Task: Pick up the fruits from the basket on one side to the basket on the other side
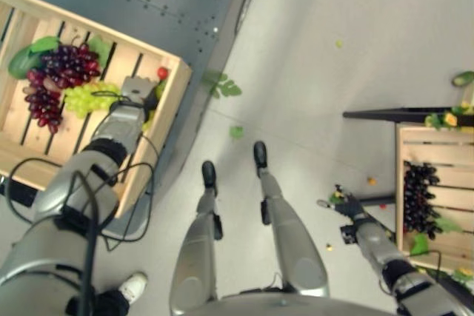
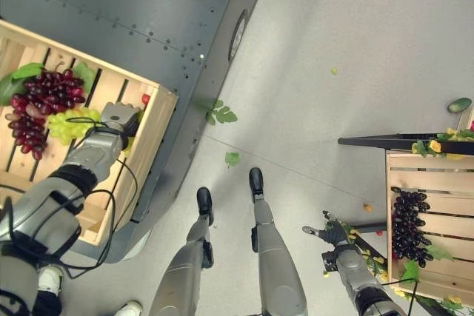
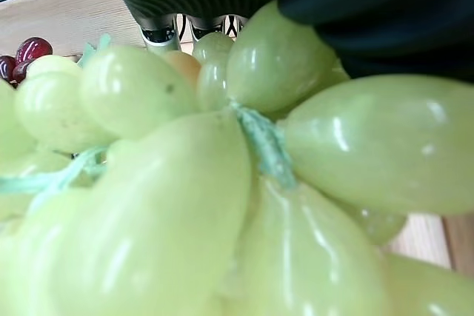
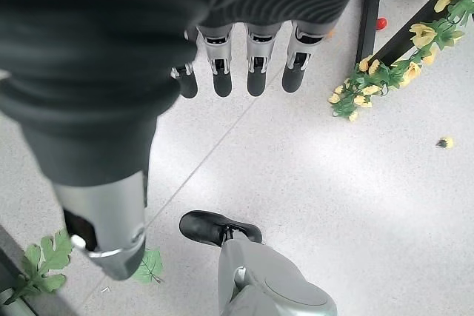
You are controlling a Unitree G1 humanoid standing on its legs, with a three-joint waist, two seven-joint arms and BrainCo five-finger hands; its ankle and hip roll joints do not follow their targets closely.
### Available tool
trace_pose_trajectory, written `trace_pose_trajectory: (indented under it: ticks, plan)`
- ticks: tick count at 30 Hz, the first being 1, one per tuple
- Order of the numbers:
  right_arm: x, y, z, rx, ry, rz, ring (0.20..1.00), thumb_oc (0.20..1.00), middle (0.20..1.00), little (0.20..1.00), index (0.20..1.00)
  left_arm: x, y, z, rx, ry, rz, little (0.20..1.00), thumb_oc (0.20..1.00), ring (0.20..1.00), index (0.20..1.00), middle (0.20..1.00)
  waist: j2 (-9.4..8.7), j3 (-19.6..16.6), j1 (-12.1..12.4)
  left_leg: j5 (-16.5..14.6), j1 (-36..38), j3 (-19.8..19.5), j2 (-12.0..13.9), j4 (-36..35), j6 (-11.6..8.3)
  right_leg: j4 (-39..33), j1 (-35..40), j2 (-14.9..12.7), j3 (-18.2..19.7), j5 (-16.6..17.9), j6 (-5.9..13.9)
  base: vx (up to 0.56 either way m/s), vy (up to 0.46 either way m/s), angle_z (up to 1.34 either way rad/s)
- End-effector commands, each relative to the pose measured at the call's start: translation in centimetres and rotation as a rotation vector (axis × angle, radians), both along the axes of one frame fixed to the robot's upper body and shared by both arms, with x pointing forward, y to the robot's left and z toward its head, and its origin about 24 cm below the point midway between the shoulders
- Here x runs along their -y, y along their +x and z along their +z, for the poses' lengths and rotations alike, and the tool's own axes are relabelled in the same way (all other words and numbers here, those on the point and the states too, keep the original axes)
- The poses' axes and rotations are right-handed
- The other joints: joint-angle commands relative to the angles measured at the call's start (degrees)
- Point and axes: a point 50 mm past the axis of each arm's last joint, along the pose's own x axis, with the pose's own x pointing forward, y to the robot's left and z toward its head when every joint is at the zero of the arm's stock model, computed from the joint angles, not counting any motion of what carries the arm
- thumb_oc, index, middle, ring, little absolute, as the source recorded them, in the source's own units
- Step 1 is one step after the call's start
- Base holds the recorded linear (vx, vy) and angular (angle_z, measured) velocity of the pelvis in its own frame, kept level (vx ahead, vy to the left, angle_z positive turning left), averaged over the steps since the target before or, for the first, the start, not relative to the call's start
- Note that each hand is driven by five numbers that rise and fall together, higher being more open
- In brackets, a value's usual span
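Two crates, left hand (image 1: 138,88) down on the green grapes (image 1: 87,97).
Its grip is hidden, can't tell. Grapes lie in left crate (image 1: 167,90); my right hand (image 4: 244,57), fingers straight, hangs empty near right crate (image 2: 429,212).

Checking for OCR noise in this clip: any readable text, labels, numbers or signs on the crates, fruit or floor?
None readable.
Left wooden crate: bare slats, no print.
Right wooden crate: no print.
Green grapes, close up under the left hand: no label.
Grey metal platform: rivets only, no marking.
Right hand hangs over bare floor.
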Motion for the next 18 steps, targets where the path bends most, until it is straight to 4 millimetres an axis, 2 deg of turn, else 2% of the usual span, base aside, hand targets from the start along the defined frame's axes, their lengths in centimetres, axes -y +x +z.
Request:
trace_pose_trajectory:
  ticks: [1, 3, 7, 8, 9, 10, 13, 14, 16, 18]
  plan:
    - [2.6, -2.2, -0.3, -0.026, -0.049, -0.066, 1.0, 1.0, 1.0, 1.0, 1.0, 0.7, -0.2, -1.4, -0.001, -0.183, 0.003, 0.2, 0.2, 0.2, 0.2, 0.2, -0.44, -1.6, -0.2, 0.2, -7.2, -0.5, -1.6, 4.6, 1.02, 2.8, -1.5, 0.7, 2.5, -2.7, 5.38, 0.0, 0.0, 0.0]
    - [2.5, -2.4, -0.4, -0.033, -0.043, -0.07, 1.0, 1.0, 1.0, 1.0, 1.0, 0.4, -0.3, -1.3, 0.011, -0.251, 0.016, 0.2, 0.2, 0.2, 0.2, 0.2, -0.43, -1.6, -0.1, 0.3, -7.3, -0.6, -1.7, 4.5, 1.03, 2.8, -1.6, 0.7, 2.4, -2.7, 5.41, 0.0, 0.0, 0.0]
    - [2.5, -3.1, -1.0, -0.062, -0.014, -0.095, 1.0, 1.0, 1.0, 1.0, 1.0, -1.8, -1.3, -1.9, 0.046, -0.47, 0.094, 0.2, 0.2, 0.2, 0.2, 0.2, -0.18, -1.8, 0.4, 0.6, -7.3, -0.8, -1.7, 4.3, 0.97, 2.7, -1.5, 0.6, 2.3, -2.5, 5.3, 0.0, 0.0, 0.0]
    - [2.5, -3.1, -1.0, -0.062, -0.014, -0.095, 1.0, 1.0, 1.0, 1.0, 1.0, -1.8, -1.3, -1.9, 0.046, -0.47, 0.095, 0.2, 0.2, 0.2, 0.2, 0.2, -0.18, -1.8, 0.4, 0.6, -7.3, -0.8, -1.7, 4.3, 0.97, 2.7, -1.5, 0.6, 2.3, -2.5, 5.3, 0.0, 0.0, 0.0]
    - [2.6, -3.4, -1.2, -0.075, -0.002, -0.104, 1.0, 1.0, 1.0, 1.0, 1.0, -2.8, -2.0, -2.5, 0.06, -0.632, 0.139, 0.2, 0.2, 0.2, 0.2, 0.2, 0.0, -1.9, 0.6, 0.7, -7.3, -0.8, -1.7, 4.3, 0.95, 2.6, -1.6, 0.6, 2.3, -2.5, 5.23, 0.0, 0.0, 0.0]
    - [2.6, -3.4, -1.2, -0.075, -0.003, -0.104, 1.0, 1.0, 1.0, 1.0, 1.0, -2.8, -2.0, -2.5, 0.059, -0.633, 0.14, 0.2, 0.2, 0.2, 0.2, 0.2, 0.01, -1.9, 0.6, 0.7, -7.3, -0.8, -1.7, 4.3, 0.95, 2.6, -1.6, 0.6, 2.3, -2.5, 5.23, 0.0, 0.0, 0.0]
    - [2.6, -3.9, -1.6, -0.1, 0.014, -0.113, 1.0, 1.0, 1.0, 1.0, 1.0, -4.0, -2.7, -2.6, 0.112, -0.841, 0.17, 0.2, 0.2, 0.2, 0.2, 0.2, 0.24, -2.2, 1.0, 0.8, -7.3, -0.9, -1.8, 4.2, 0.92, 2.4, -1.4, 0.7, 2.2, -2.4, 5.09, 0.0, 0.0, 0.0]
    - [2.6, -3.9, -1.6, -0.1, 0.014, -0.113, 1.0, 1.0, 1.0, 1.0, 1.0, -4.0, -2.7, -2.6, 0.112, -0.841, 0.17, 0.2, 0.2, 0.2, 0.2, 0.2, 0.24, -2.2, 1.0, 0.8, -7.3, -0.9, -1.8, 4.2, 0.92, 2.4, -1.4, 0.7, 2.2, -2.4, 5.09, 0.0, 0.0, 0.0]
    - [2.8, -4.5, -1.9, -0.123, 0.029, -0.121, 1.0, 1.0, 1.0, 1.0, 1.0, -4.8, -3.6, -2.4, 0.171, -1.021, 0.16, 0.2, 0.2, 0.2, 0.2, 0.2, 0.5, -2.3, 1.4, 0.9, -7.2, -1.1, -1.9, 4.2, 0.88, 2.3, -1.3, 0.8, 2.1, -2.4, 4.98, 0.0, 0.0, 0.0]
    - [2.8, -4.8, -2.0, -0.132, 0.036, -0.121, 1.0, 1.0, 1.0, 1.0, 1.0, -5.1, -4.3, -2.1, 0.184, -1.09, 0.123, 0.2, 0.2, 0.2, 0.2, 0.2, 0.71, -2.3, 1.6, 0.9, -7.2, -1.2, -1.9, 4.3, 0.84, 2.4, -1.1, 0.8, 2.0, -2.4, 4.92, 0.0, 0.0, 0.0]
